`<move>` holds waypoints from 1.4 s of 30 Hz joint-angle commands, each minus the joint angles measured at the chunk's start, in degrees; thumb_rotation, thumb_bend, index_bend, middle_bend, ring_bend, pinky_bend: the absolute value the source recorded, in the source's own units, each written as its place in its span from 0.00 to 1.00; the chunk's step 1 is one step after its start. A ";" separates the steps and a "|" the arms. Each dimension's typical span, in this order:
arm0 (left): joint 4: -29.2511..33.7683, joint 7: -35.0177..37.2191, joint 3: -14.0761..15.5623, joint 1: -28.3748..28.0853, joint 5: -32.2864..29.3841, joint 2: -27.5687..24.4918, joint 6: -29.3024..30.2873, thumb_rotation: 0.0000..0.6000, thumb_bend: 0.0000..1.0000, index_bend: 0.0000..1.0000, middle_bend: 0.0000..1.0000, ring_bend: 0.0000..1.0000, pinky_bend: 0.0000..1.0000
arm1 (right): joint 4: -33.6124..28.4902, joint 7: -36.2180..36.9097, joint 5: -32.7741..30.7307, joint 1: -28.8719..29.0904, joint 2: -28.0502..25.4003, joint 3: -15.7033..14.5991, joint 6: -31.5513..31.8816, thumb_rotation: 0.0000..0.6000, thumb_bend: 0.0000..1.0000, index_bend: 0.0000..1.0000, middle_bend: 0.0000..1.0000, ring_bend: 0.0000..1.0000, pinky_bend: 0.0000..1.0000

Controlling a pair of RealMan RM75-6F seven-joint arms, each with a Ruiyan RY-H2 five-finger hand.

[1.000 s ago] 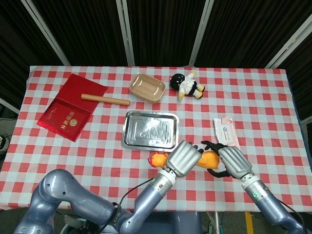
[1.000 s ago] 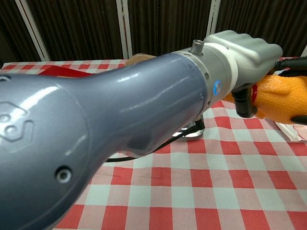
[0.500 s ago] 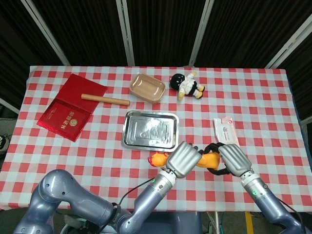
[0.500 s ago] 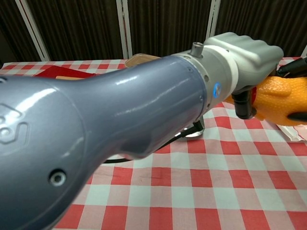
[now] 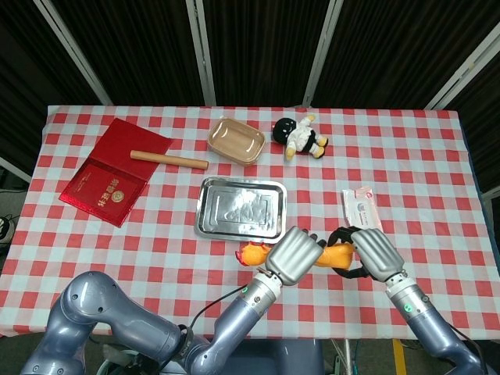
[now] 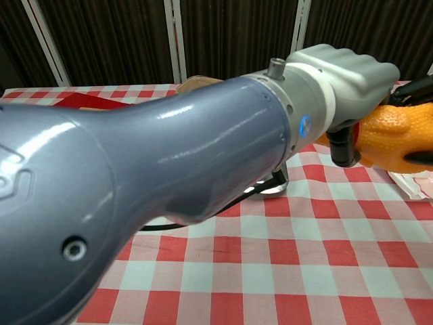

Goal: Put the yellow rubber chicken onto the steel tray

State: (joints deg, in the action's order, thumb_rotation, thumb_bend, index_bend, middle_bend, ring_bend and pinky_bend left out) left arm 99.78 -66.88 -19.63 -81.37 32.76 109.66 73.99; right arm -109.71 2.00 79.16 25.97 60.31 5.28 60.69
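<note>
The yellow-orange rubber chicken [image 5: 334, 255] is held lengthwise in the air above the table's front part, its head [image 5: 250, 255] pointing left. My left hand [image 5: 295, 255] lies over its middle with fingers curled down around the body. My right hand [image 5: 375, 253] grips its right end, dark fingers wrapped over it. The steel tray [image 5: 241, 208] sits bare just behind and left of both hands. In the chest view my left arm fills most of the frame, the left hand [image 6: 345, 74] grips the chicken [image 6: 396, 135] at the right edge, and the right hand's dark fingers [image 6: 418, 89] show behind it.
A red booklet [image 5: 105, 181] and a wooden stick [image 5: 168, 159] lie at the back left. A tan oval dish [image 5: 236, 139] and a black-and-white doll [image 5: 299, 135] stand behind the tray. A tissue packet [image 5: 362, 209] lies just behind my right hand.
My right hand has shifted slightly forward and left, and its fingers have closed tighter round the chicken's right end. The chicken sits a little higher in the chest view. My left hand has barely moved.
</note>
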 commanded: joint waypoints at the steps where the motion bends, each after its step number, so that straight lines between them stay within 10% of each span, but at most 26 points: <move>1: -0.01 -0.01 -0.06 0.03 -0.03 -0.02 -0.02 1.00 0.50 0.54 0.60 0.53 0.68 | -0.05 -0.11 0.00 -0.11 0.09 -0.06 0.19 1.00 0.79 0.95 0.86 0.90 0.98; 11: -0.11 -0.17 -0.30 0.10 -0.04 -0.14 -0.03 1.00 0.50 0.54 0.60 0.53 0.68 | -0.21 1.65 1.81 0.20 -1.90 -1.53 -2.04 1.00 0.31 0.17 0.32 0.30 0.46; 19: -0.24 -0.24 -0.30 0.18 -0.04 -0.12 0.02 1.00 0.50 0.54 0.60 0.53 0.68 | -0.09 3.28 2.21 0.55 -2.67 -1.78 -3.10 1.00 0.26 0.03 0.20 0.20 0.39; 27: 0.10 -0.28 -0.31 0.27 -0.04 -0.20 -0.03 1.00 0.50 0.54 0.60 0.53 0.68 | 0.45 3.47 1.74 0.87 -2.46 -1.58 -3.47 1.00 0.28 0.39 0.34 0.38 0.50; 42: 1.33 -0.42 -0.27 0.40 0.16 -0.55 0.12 1.00 0.50 0.54 0.60 0.53 0.68 | 1.34 3.53 1.85 -0.10 -0.24 -0.32 0.41 1.00 0.67 1.00 0.77 0.84 0.83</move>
State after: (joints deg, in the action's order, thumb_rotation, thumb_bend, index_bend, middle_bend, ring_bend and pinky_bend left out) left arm 101.12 -67.31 -19.90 -80.96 32.91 109.11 74.11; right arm -108.42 5.53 80.96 25.94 59.98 4.88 61.01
